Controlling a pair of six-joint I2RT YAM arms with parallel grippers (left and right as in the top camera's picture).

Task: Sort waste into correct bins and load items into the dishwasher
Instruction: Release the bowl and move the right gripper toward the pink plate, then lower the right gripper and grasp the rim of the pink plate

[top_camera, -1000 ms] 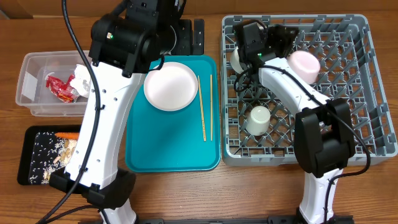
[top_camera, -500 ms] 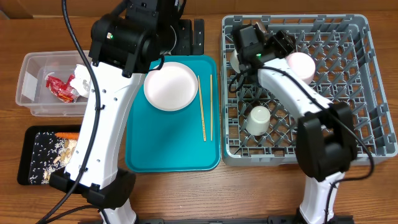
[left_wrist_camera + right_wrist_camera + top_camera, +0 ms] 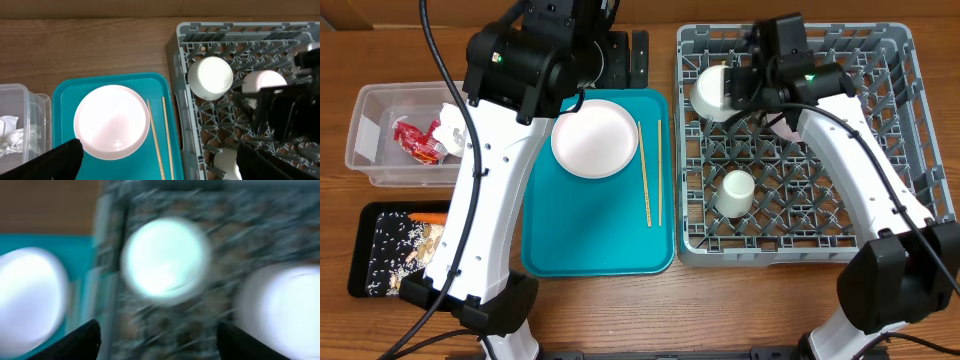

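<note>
Whitish bowl [image 3: 165, 260] ahead of right gripper [image 3: 158, 330]

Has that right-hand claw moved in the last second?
Yes. The right gripper slid from the grey rack's left edge toward its middle, uncovering the white bowl.

The left arm [image 3: 490, 200] rises from its near base, its black wrist at the far side. The left gripper [image 3: 160, 167] has its fingers spread wide and is empty. The right arm [image 3: 865, 190] arches forward and bends left. The right gripper [image 3: 157, 342] is parted too and holds nothing.
</note>
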